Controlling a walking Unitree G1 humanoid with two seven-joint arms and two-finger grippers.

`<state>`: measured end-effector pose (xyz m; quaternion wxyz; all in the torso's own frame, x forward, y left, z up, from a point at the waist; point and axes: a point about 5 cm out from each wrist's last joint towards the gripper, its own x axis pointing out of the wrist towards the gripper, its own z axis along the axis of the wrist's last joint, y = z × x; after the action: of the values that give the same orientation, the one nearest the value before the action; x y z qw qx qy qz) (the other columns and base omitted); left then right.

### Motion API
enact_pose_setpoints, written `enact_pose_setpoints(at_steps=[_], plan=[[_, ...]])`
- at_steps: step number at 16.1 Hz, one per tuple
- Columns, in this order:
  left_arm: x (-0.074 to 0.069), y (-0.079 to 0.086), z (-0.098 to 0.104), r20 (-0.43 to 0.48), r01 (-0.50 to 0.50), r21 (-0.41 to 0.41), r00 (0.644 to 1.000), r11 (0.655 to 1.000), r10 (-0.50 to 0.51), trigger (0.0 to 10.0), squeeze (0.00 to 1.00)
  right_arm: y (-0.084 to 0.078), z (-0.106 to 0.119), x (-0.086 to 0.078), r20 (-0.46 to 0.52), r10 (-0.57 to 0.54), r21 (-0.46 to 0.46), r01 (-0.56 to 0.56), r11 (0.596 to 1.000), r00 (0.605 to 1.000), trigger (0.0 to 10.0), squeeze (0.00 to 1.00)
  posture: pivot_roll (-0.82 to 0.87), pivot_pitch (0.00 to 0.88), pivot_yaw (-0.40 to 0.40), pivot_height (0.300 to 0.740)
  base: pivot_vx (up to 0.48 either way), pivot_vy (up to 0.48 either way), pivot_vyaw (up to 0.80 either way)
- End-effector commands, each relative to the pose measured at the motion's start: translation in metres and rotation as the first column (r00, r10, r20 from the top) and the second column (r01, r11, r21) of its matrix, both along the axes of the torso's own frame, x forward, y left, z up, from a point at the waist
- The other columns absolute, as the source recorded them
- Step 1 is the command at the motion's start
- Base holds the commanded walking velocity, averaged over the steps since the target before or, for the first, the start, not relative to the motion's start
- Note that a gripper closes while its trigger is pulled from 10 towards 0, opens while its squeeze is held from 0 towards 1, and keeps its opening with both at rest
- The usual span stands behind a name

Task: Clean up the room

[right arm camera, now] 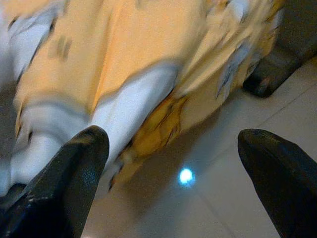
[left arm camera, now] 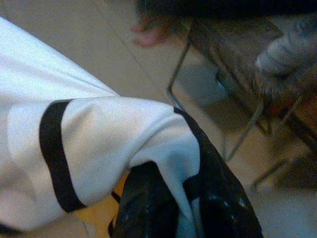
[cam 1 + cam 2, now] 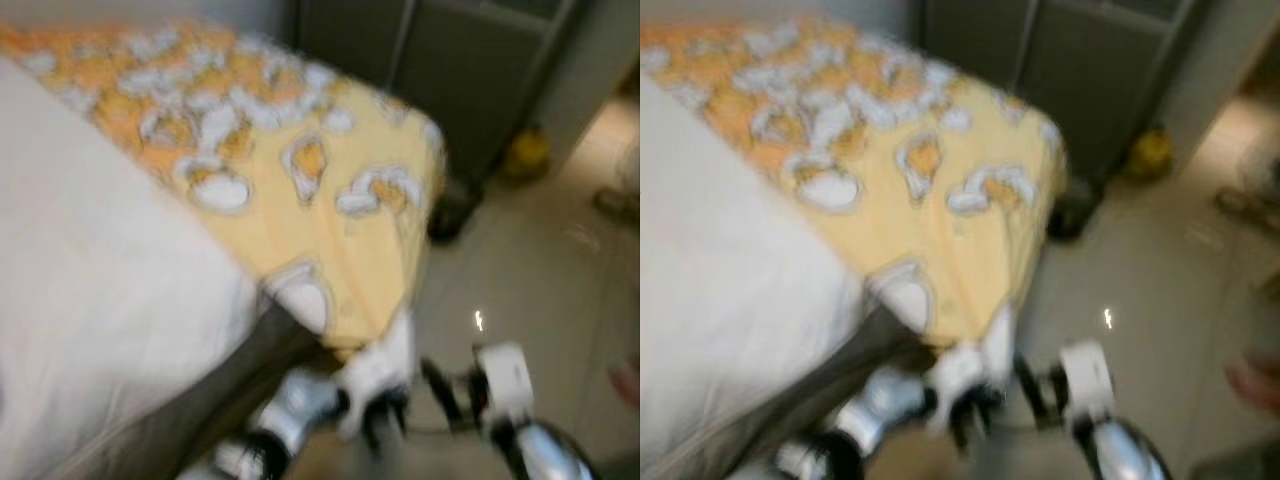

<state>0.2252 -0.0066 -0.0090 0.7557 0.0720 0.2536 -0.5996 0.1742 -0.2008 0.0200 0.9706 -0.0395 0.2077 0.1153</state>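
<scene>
A yellow blanket with white patches lies over the far part of a bed with a white sheet. Its corner hangs over the bed's edge toward the floor. My left gripper sits low by that corner, shut on a white, black-trimmed fold of the blanket, which is pinched between its fingers. My right gripper hovers just to the right over the floor, open. In the right wrist view its fingertips stand wide apart with the hanging blanket ahead. The head views are blurred.
Grey cabinet doors stand behind the bed. A yellow object and a dark one sit on the tiled floor near them. A person's foot and a metal-framed chair are close by.
</scene>
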Motion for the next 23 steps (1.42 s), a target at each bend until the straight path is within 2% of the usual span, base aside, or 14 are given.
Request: enact_pose_setpoints(at_steps=[1, 5, 8, 9, 12, 14, 15, 16, 17, 18, 19, 21, 22, 23], plan=[[-0.028, -0.019, -0.010, -0.095, 0.090, -0.016, 0.991, 0.996, -0.091, 10.0, 0.00, -0.006, 0.010, 0.014, 0.044, 0.001, -0.005, 0.000, 1.000, 0.999, 10.0, 0.00, -0.04, 0.004, -0.096, 0.740, 0.000, 0.000, 0.00], [-0.041, -0.051, 0.008, -0.161, 0.242, -0.143, 0.951, 0.960, -0.264, 10.0, 0.00, -0.011, 0.012, 0.018, 0.040, 0.012, -0.011, -0.011, 1.000, 0.999, 10.0, 0.00, -0.06, 0.004, -0.091, 0.740, 0.000, 0.000, 0.00], [-0.041, -0.076, 0.025, -0.242, 0.166, -0.244, 0.944, 0.956, -0.226, 10.0, 0.00, -0.010, 0.012, 0.019, 0.033, 0.027, -0.007, -0.027, 1.000, 0.999, 10.0, 0.00, -0.06, 0.003, -0.088, 0.740, 0.000, 0.000, 0.00], [-0.040, -0.078, 0.027, -0.239, 0.152, -0.256, 0.947, 0.955, -0.215, 10.0, 1.00, -0.010, 0.012, 0.020, 0.032, 0.028, -0.005, -0.028, 1.000, 0.999, 10.0, 0.00, -0.06, 0.000, -0.086, 0.740, 0.000, 0.000, 0.00], [-0.027, -0.066, 0.037, -0.194, 0.118, -0.300, 0.964, 0.947, -0.182, 10.0, 1.00, -0.013, 0.014, 0.023, 0.035, 0.022, 0.004, -0.022, 1.000, 0.999, 10.0, 0.00, -0.04, 0.000, -0.088, 0.740, 0.000, 0.000, 0.00], [0.008, -0.014, 0.039, -0.009, -0.037, -0.226, 0.999, 0.973, 0.036, 10.0, 1.00, -0.015, 0.026, 0.035, 0.088, -0.007, 0.022, 0.005, 1.000, 0.996, 10.0, 0.00, -0.02, 0.000, -0.097, 0.740, 0.000, 0.000, 0.00], [0.016, -0.003, 0.041, 0.041, -0.080, -0.220, 0.995, 0.972, 0.092, 10.0, 1.00, -0.014, 0.029, 0.037, 0.102, -0.014, 0.031, 0.011, 0.999, 0.995, 10.0, 0.00, -0.02, 0.000, -0.097, 0.740, 0.000, 0.000, 0.00], [0.040, 0.023, 0.053, 0.148, -0.253, -0.239, 0.945, 0.937, 0.293, 10.0, 1.00, -0.013, 0.039, 0.046, 0.157, -0.042, 0.040, 0.036, 0.999, 0.987, 10.0, 0.00, 0.00, 0.000, -0.088, 0.740, 0.000, 0.000, 0.00], [0.063, 0.054, 0.069, 0.245, -0.449, -0.272, 0.823, 0.851, 0.512, 10.0, 1.00, -0.013, 0.052, 0.057, 0.222, -0.096, 0.060, 0.084, 0.995, 0.970, 10.0, 0.00, 0.02, 0.000, -0.080, 0.740, 0.000, 0.000, 0.00], [0.079, 0.086, 0.087, 0.252, -0.609, -0.345, 0.673, 0.714, 0.696, 10.0, 1.00, -0.014, 0.063, 0.070, 0.278, -0.164, 0.100, 0.141, 0.985, 0.947, 10.0, 0.00, 0.04, 0.000, -0.070, 0.740, 0.000, 0.000, 0.00], [0.085, 0.108, 0.103, 0.261, -0.671, -0.414, 0.560, 0.615, 0.786, 10.0, 1.00, -0.014, 0.069, 0.078, 0.310, -0.213, 0.132, 0.180, 0.975, 0.926, 10.0, 0.00, 0.05, 0.000, -0.062, 0.740, 0.000, 0.000, 0.00], [0.084, 0.130, 0.119, 0.301, -0.703, -0.466, 0.444, 0.537, 0.844, 10.0, 1.00, -0.012, 0.072, 0.085, 0.339, -0.239, 0.132, 0.206, 0.970, 0.910, 10.0, 0.00, 0.06, 0.000, -0.054, 0.740, 0.000, -0.229, 0.37], [0.081, 0.134, 0.124, 0.318, -0.701, -0.482, 0.419, 0.526, 0.850, 10.0, 0.00, -0.012, 0.071, 0.087, 0.341, -0.252, 0.122, 0.223, 0.967, 0.905, 10.0, 0.00, 0.06, 0.000, -0.050, 0.740, 0.000, -0.480, 0.69], [0.080, 0.134, 0.124, 0.324, -0.707, -0.480, 0.407, 0.519, 0.854, 10.0, 0.00, -0.013, 0.069, 0.087, 0.338, -0.268, 0.126, 0.239, 0.963, 0.902, 10.0, 0.00, 0.06, 0.000, -0.046, 0.740, 0.000, -0.480, 0.69]])
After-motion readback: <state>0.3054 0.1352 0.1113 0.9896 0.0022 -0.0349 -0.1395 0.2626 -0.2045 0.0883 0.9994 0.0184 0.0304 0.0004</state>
